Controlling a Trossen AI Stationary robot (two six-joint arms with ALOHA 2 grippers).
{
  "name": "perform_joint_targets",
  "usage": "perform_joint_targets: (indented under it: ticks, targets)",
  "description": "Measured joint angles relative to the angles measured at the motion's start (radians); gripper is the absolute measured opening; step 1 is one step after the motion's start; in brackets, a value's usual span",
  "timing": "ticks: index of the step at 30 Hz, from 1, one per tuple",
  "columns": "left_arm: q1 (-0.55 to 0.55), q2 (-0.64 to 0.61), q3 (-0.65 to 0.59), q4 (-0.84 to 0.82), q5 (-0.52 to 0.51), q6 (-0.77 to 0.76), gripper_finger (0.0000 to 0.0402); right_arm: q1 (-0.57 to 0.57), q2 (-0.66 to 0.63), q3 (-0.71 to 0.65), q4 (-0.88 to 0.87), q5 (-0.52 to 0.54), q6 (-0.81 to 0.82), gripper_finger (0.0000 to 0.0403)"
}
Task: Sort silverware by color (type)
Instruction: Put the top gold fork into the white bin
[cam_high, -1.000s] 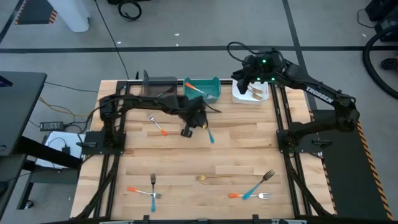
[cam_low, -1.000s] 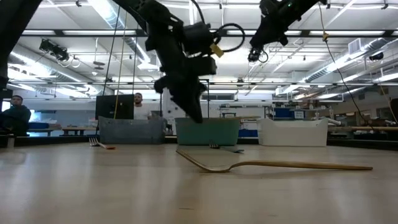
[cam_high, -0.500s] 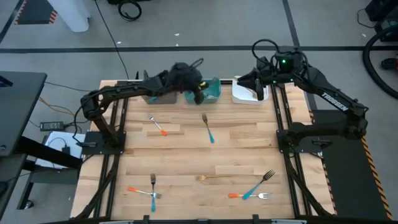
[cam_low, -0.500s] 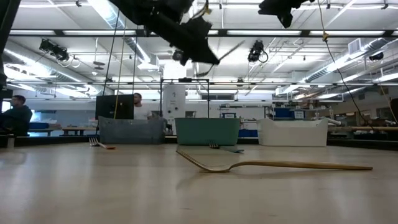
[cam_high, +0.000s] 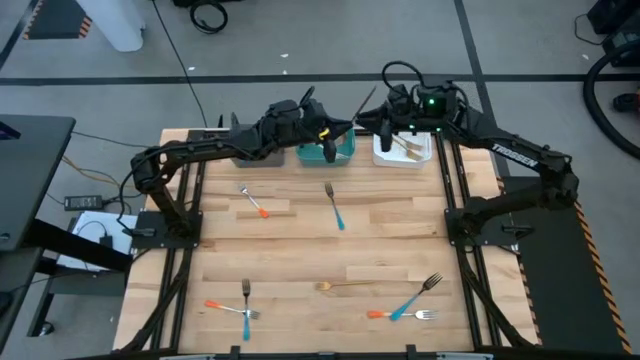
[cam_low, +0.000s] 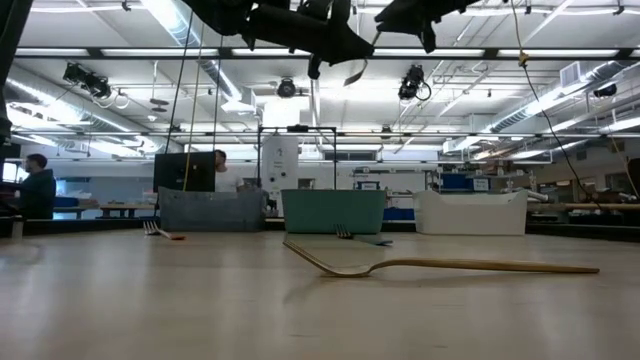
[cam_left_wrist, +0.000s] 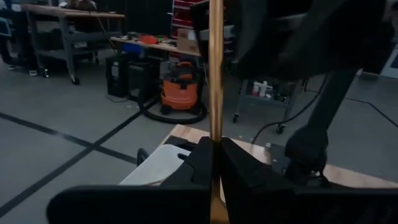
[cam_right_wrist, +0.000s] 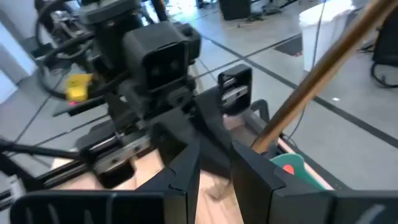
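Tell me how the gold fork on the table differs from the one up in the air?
The table fork lies flat; the lifted fork hangs in the air. The table fork is untouched; the lifted fork is pinched in the left gripper. Both are all gold.

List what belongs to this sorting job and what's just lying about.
Job: slim gold metal fork in left gripper's shut jaws; loose gold fork; blue-handled forks; orange-handled forks; grey bin; teal bin; white bin.
Lying about: orange shop vacuum; coiled black floor cable.
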Motion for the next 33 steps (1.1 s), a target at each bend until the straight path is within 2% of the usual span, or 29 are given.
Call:
perform_joint_targets:
  ticks: [3,11,16,24,29,33]
  targets:
    - [0.001,0.001,0.0,-0.001,-0.004,0.0,0.0021,0.004,0.022,0.0,0.013,0.056,0.026,0.0094]
    - [0.003,0.001,0.0,-0.008,-0.011,0.002,0.0021,0.006,0.065,0.0,0.086,0.115,0.042,0.0094]
    - [0.014,0.001,0.0,-0.022,-0.007,0.004,0.002,0.004,0.063,0.0,0.066,0.071,0.078,0.0094]
    - [0.025,0.001,0.0,-0.023,-0.008,0.006,0.002,0.004,0.044,0.0,-0.039,0.077,0.104,0.0094]
    - [0.025,0.001,0.0,-0.024,0.005,0.032,0.002,0.004,0.051,0.0,-0.035,0.186,0.099,0.0094]
    - [0.024,0.0,0.002,-0.021,0.005,0.037,0.002,0.002,0.051,-0.001,0.012,0.182,0.095,0.0095]
